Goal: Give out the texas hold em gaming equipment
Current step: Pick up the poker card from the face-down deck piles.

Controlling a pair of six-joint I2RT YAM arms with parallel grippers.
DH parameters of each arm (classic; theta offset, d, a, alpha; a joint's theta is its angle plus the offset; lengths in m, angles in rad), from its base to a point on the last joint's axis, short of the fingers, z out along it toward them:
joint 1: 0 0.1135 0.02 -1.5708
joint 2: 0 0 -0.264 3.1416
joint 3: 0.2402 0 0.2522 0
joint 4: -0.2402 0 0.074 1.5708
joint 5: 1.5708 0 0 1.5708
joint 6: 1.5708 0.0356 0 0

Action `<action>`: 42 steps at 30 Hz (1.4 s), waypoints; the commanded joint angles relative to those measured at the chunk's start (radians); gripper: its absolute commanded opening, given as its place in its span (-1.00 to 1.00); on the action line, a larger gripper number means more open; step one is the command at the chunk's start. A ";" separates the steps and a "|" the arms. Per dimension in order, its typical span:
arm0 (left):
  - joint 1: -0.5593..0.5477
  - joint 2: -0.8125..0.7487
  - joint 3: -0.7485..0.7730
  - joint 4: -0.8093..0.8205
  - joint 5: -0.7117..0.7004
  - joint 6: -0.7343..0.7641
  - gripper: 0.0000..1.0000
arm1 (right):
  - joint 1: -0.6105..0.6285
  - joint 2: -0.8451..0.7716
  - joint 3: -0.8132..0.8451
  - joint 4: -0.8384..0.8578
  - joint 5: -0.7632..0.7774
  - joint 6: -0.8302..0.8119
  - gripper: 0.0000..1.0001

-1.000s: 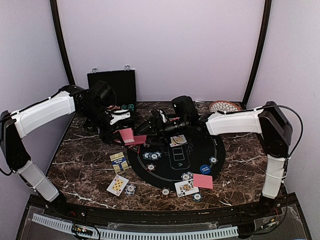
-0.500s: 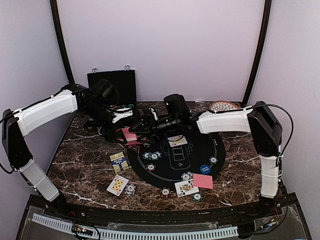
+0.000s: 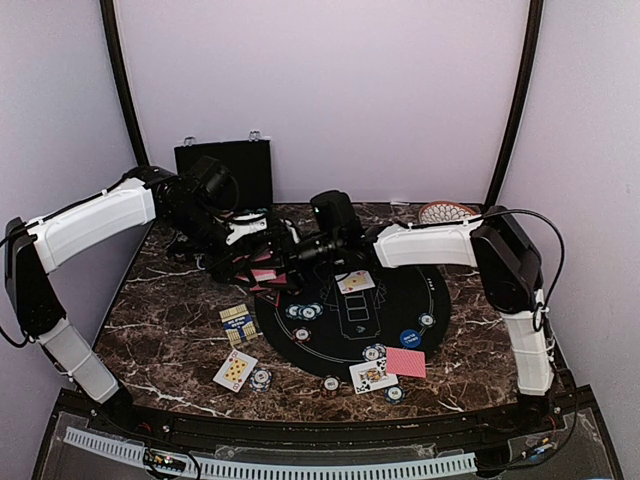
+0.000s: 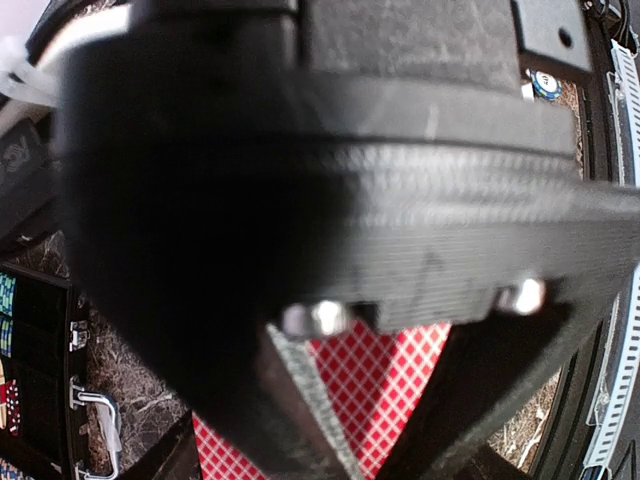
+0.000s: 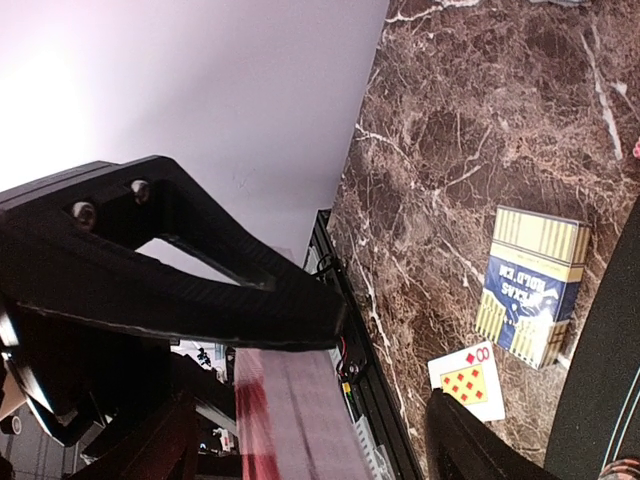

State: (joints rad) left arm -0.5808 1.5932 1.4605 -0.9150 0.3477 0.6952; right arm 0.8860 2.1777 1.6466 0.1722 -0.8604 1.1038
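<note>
Two robot arms are meeting above the back-left part of the marble table [image 3: 170, 310]. The left gripper [image 3: 248, 262] is clamping a stack of red-backed playing cards [image 4: 400, 390], its fingers set wide around the checkered backs and holding the stack in the air just beyond the rim of the black round mat [image 3: 350, 330]; the right gripper [image 5: 310, 410] is reaching in from the opposite side with its jaws standing wide apart, the blurred edge of the stack lying between them and, judging by the wrist view, not being pinched. Below, an eight of diamonds [image 5: 468, 382] is lying face up beside the striped card box [image 5: 530, 285], while poker chips [image 3: 305, 311] and a blue button disc [image 3: 409, 338] are sitting on the mat. The hand-off looks delicate: the open jaws may be closing on several cards rather than one, since the stack is fairly thick and its edges are uneven; a pull against the left grip could be dragging the whole stack askew or spilling it onto the marble; and with both grippers crowding so close, a slight misalignment could be knocking finger against finger.
</note>
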 commanded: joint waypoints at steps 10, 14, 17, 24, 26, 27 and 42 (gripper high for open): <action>-0.004 -0.024 0.031 -0.016 0.018 -0.005 -1.00 | -0.046 -0.039 -0.084 -0.104 0.033 -0.090 0.39; -0.004 -0.026 0.029 -0.017 0.016 -0.004 -1.00 | -0.052 -0.053 -0.099 -0.122 0.040 -0.107 0.29; -0.005 -0.026 0.028 -0.019 0.016 -0.006 -1.00 | -0.058 -0.063 -0.105 -0.140 0.048 -0.123 0.24; -0.005 -0.034 0.025 -0.025 0.013 -0.004 -1.00 | -0.075 -0.093 -0.127 -0.153 0.053 -0.132 0.17; -0.005 -0.034 0.023 -0.023 0.014 -0.004 -1.00 | -0.068 -0.097 -0.110 -0.149 0.055 -0.131 0.24; -0.005 -0.034 0.022 -0.021 0.015 -0.006 -1.00 | -0.063 -0.096 -0.097 -0.147 0.053 -0.128 0.29; -0.005 -0.028 0.027 -0.019 0.019 -0.003 -1.00 | -0.007 0.025 0.044 -0.112 0.008 -0.056 0.33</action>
State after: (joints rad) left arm -0.5873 1.5978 1.4605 -0.9222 0.3431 0.6945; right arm 0.8707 2.1590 1.6447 0.0586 -0.8417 1.0359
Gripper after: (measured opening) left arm 0.686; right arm 0.668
